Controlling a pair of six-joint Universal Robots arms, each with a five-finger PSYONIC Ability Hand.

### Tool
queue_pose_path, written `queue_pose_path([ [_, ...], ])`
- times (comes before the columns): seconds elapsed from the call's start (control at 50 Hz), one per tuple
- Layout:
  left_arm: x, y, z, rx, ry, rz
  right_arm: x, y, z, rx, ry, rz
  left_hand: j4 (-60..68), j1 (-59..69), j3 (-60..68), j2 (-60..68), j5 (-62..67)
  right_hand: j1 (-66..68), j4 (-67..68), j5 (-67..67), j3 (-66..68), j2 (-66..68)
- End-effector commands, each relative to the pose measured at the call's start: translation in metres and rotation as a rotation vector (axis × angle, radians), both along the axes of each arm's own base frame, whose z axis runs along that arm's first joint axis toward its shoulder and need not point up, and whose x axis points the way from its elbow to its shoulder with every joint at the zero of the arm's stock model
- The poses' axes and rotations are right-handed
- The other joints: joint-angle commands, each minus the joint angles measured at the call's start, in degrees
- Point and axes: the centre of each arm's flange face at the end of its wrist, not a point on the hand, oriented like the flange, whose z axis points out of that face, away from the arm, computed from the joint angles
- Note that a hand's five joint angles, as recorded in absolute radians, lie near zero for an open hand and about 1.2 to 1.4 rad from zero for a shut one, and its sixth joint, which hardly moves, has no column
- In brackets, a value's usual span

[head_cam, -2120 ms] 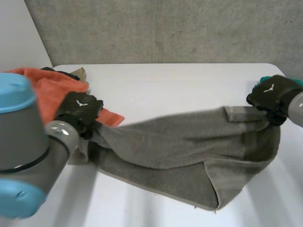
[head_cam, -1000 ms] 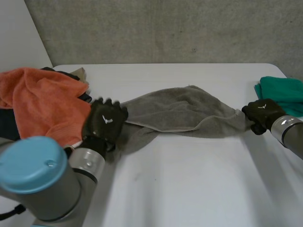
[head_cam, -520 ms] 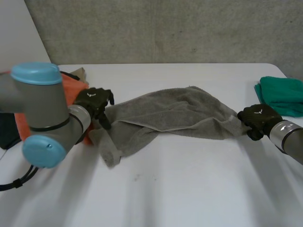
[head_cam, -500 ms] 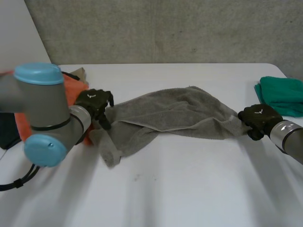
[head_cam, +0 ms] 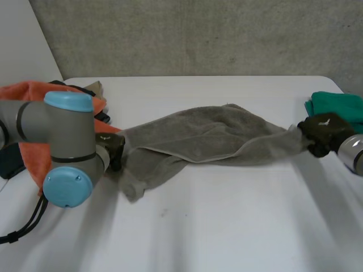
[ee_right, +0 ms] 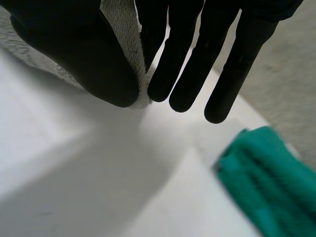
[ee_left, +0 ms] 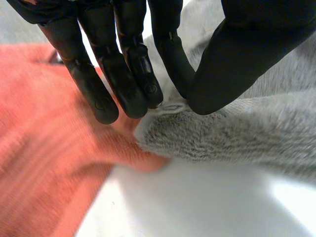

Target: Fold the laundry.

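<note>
Rough grey concrete wall [head_cam: 198,34] closes off the room behind a white bench [head_cam: 227,226], and a plain pale panel [head_cam: 22,39] meets that wall on the side of the left arm [head_cam: 62,147]. On the bench a grey towel [head_cam: 204,136] is stretched in a loose, rumpled band between the two arms. It is bunched along its length, and a fold of it trails toward the near edge of the bench close to its left end.

At that left end sits the left robot hand [head_cam: 113,148], partly hidden behind its own arm. In the left wrist view this robot hand [ee_left: 237,54] pinches the edge of the grey towel [ee_left: 237,138] between thumb and fingers, right at a small sewn tab, with the white bench [ee_left: 197,202] just below. An orange towel [head_cam: 34,93] is heaped just beyond the grey towel's left end, and its pile shows under the fingers [ee_left: 44,163].

At the grey towel's right end the right robot hand [head_cam: 323,131] is closed on the cloth. In its wrist view the thumb [ee_right: 74,49] and the nearest finger squeeze a strip of the towel [ee_right: 129,29] between them, above the bare bench [ee_right: 98,182]. A folded green cloth [head_cam: 337,107] lies just past that end, near the bench's corner [ee_right: 266,173].
</note>
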Motion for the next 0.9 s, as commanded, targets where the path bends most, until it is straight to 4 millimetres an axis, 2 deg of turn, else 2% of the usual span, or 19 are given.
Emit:
queue_pose_path([
  [0.02,-0.003,0.032,0.080,-0.181,0.082,-0.031,-0.017,0.009,0.078,-0.145,0.005,-0.052,11.4,13.2,12.0,11.7,13.7,16.1,11.3,12.3,11.5,12.0],
  [0.06,0.000,0.041,0.101,-0.229,0.106,-0.037,-0.021,0.017,0.107,-0.159,0.008,-0.062,11.4,13.2,12.0,11.7,13.7,16.1,11.3,12.3,11.5,12.0],
  [0.08,0.003,0.051,0.123,-0.281,0.130,-0.046,-0.023,0.020,0.118,-0.166,0.008,-0.067,11.4,13.2,12.0,11.7,13.7,16.1,11.3,12.3,11.5,12.0],
  [0.12,0.007,0.061,0.142,-0.329,0.147,-0.053,-0.030,0.029,0.144,-0.175,0.015,-0.088,11.4,13.2,12.0,11.7,13.7,16.1,11.3,12.3,11.5,12.0],
  [0.16,0.013,0.074,0.160,-0.382,0.151,-0.063,-0.034,0.034,0.159,-0.175,0.016,-0.101,11.4,13.2,12.0,11.7,13.7,16.1,11.3,12.3,11.5,12.0],
  [0.22,0.018,0.082,0.166,-0.406,0.129,-0.077,-0.038,0.046,0.173,-0.157,0.040,-0.106,11.4,13.2,12.0,11.7,13.7,16.1,11.3,12.3,11.5,12.0],
  [0.26,0.020,0.088,0.159,-0.392,0.087,-0.100,-0.038,0.051,0.172,-0.138,0.071,-0.092,11.4,13.2,12.0,11.7,13.7,16.1,11.3,12.3,11.5,12.0],
  [0.3,0.020,0.091,0.148,-0.365,0.057,-0.115,-0.037,0.054,0.160,-0.086,0.119,-0.058,11.4,13.2,12.0,11.7,13.7,16.1,11.3,12.3,11.5,12.0],
  [0.34,0.018,0.093,0.126,-0.305,0.012,-0.142,-0.036,0.055,0.148,-0.048,0.145,-0.038,11.4,13.2,12.0,11.7,13.7,16.1,11.3,12.3,11.5,12.0],
  [0.36,0.017,0.091,0.116,-0.283,0.001,-0.147,-0.036,0.054,0.135,-0.007,0.166,-0.024,11.4,13.2,12.0,11.7,13.7,16.1,11.3,12.3,11.5,12.0],
  [0.38,0.012,0.083,0.093,-0.243,-0.015,-0.150,-0.036,0.054,0.126,0.022,0.169,-0.016,11.4,13.2,12.0,11.7,13.7,16.1,11.3,12.3,11.5,12.0],
  [0.42,0.007,0.077,0.078,-0.229,-0.017,-0.154,-0.034,0.051,0.114,0.063,0.169,-0.007,11.4,13.2,12.0,11.7,13.7,16.1,11.3,12.3,11.5,12.0],
  [0.44,0.002,0.070,0.062,-0.220,-0.017,-0.156,-0.034,0.047,0.102,0.101,0.163,-0.002,-5.9,-4.1,-5.3,-5.6,-3.6,16.1,11.3,12.3,11.5,12.0],
  [0.48,-0.003,0.066,0.054,-0.226,-0.002,-0.157,-0.034,0.045,0.092,0.131,0.158,0.003,-23.9,-22.2,-23.4,-23.7,-21.7,16.1,11.3,12.3,11.5,12.0],
  [0.52,-0.014,0.063,0.043,-0.240,0.030,-0.171,-0.031,0.044,0.082,0.155,0.148,0.012,-32.9,-31.2,-32.3,-32.6,-30.7,16.1,11.3,12.3,11.5,12.0],
  [0.62,-0.037,0.057,0.040,-0.296,0.103,-0.211,-0.027,0.043,0.068,0.144,0.124,0.009,-34.8,-33.0,-34.2,-34.5,-32.6,16.1,11.3,12.3,11.5,12.0],
  [0.7,-0.049,0.047,0.021,-0.272,0.090,-0.218,-0.027,0.042,0.059,0.124,0.123,0.003,-34.8,-33.0,-34.2,-34.5,-32.6,16.1,11.3,12.3,11.5,12.0],
  [0.76,-0.063,0.050,0.008,-0.243,0.073,-0.253,-0.027,0.043,0.053,0.124,0.123,0.005,-34.5,-32.7,-33.9,-34.2,-32.2,16.1,11.3,12.3,11.5,12.0],
  [0.9,-0.068,0.044,-0.023,-0.125,0.000,-0.250,-0.028,0.044,0.047,0.132,0.120,0.004,-34.3,-32.5,-33.7,-34.0,-32.1,16.1,11.3,12.3,11.5,12.0],
])
